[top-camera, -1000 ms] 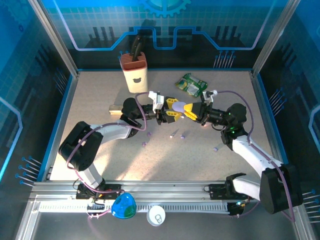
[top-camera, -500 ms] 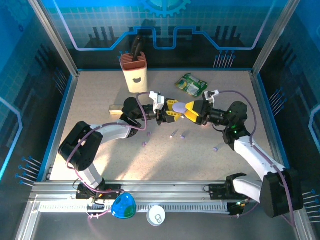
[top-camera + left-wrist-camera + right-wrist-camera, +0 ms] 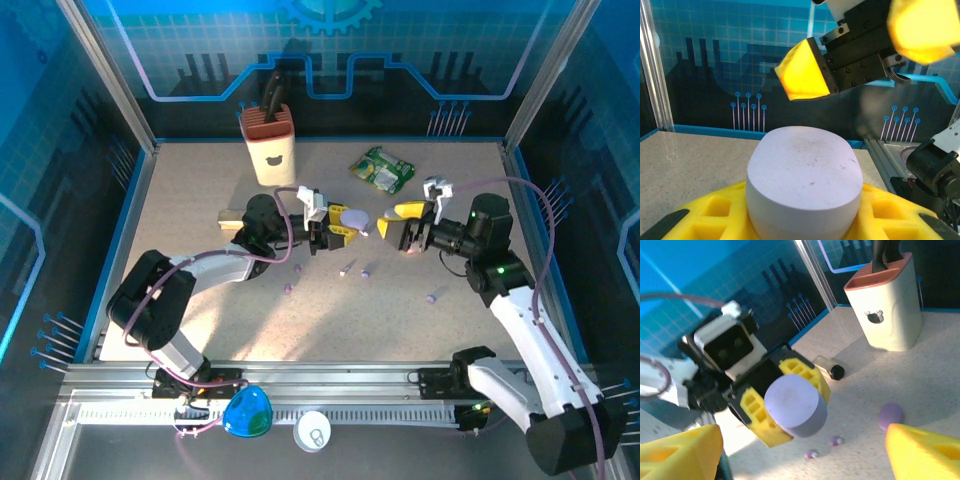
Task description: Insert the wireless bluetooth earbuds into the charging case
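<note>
My left gripper [image 3: 342, 226] is shut on a lilac pebble-shaped charging case [image 3: 356, 217], held above the table. In the left wrist view the case [image 3: 805, 180] sits closed between the yellow fingers [image 3: 710, 212]. My right gripper [image 3: 405, 222] hangs open just right of the case, apart from it; its yellow fingers [image 3: 682, 452] frame the case [image 3: 795, 407]. Tiny lilac earbuds lie loose on the table: two [image 3: 298, 268] [image 3: 288, 288] at the left, two [image 3: 346, 268] [image 3: 366, 270] under the case, one [image 3: 431, 297] further right. Two earbuds [image 3: 811, 454] [image 3: 836, 441] lie below the case.
A cream knife block [image 3: 270, 148] stands at the back. A green packet [image 3: 383, 169] lies back right and a small tan bottle [image 3: 232, 217] sits left of my left wrist. A larger purple pebble [image 3: 891, 415] rests on the table near my right finger.
My right gripper has let go of the lilac case, opened and drawn back to the right. The left gripper still holds the case and has shifted slightly left.
</note>
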